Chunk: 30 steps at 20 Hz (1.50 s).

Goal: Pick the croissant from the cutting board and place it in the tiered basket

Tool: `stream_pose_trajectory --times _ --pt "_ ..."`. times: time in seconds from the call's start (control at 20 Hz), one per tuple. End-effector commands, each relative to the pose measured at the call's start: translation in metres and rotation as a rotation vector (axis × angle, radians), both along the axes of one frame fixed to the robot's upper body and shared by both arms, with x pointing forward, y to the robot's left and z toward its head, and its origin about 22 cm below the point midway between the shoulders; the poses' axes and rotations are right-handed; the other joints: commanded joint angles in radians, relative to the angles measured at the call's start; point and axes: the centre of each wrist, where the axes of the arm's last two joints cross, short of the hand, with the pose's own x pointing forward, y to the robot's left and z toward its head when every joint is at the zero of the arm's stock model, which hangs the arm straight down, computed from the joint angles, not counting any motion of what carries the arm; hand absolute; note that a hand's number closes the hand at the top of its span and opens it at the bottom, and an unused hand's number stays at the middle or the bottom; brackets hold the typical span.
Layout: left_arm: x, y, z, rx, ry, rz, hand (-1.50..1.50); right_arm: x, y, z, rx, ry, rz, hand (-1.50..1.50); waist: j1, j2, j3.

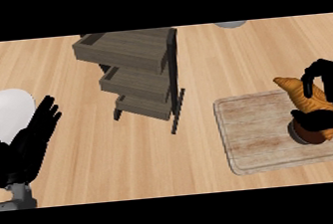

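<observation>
The golden-brown croissant is tilted up over the right part of the pale wooden cutting board. My right hand is curled round it, fingers above and thumb below, hiding part of its middle. The dark grey tiered basket stands at the upper middle of the counter, its three trays stepping down toward me. My left hand rests open at the left, fingers pointing up, holding nothing.
A white plate lies at the left edge, partly behind my left hand. A grey round object peeks in at the top edge. Bare wooden counter lies between the basket and the board.
</observation>
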Motion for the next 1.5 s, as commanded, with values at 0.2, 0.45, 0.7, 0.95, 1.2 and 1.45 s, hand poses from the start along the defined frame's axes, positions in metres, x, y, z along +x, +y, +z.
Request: stream_pose_trajectory --times 0.2,0.45,0.7,0.95,1.2,1.45 --pt "-0.002 -0.002 -0.002 -0.010 -0.001 -0.005 0.00 -0.050 0.005 0.092 0.384 -0.384 0.201 1.50 0.007 0.003 0.002" --pt "0.017 -0.009 0.010 -0.006 -0.017 -0.041 0.00 -0.075 0.016 0.142 0.425 -0.383 0.253 1.50 0.035 0.014 0.000" --pt "0.012 -0.008 -0.010 -0.003 -0.018 -0.055 0.00 -0.075 0.057 0.180 0.445 -0.331 0.295 1.50 0.049 0.016 -0.001" --pt "0.013 -0.013 -0.004 -0.005 -0.015 -0.056 0.00 -0.065 0.093 0.220 0.442 -0.321 0.312 1.50 0.054 0.014 -0.002" --pt "0.012 -0.008 0.007 0.005 -0.004 -0.069 0.00 -0.041 0.162 0.227 0.452 -0.296 0.321 1.50 0.073 0.015 -0.003" --pt "0.025 -0.020 0.004 -0.006 -0.012 -0.053 0.00 -0.016 0.205 0.227 0.483 -0.271 0.303 1.50 0.058 0.019 -0.001"
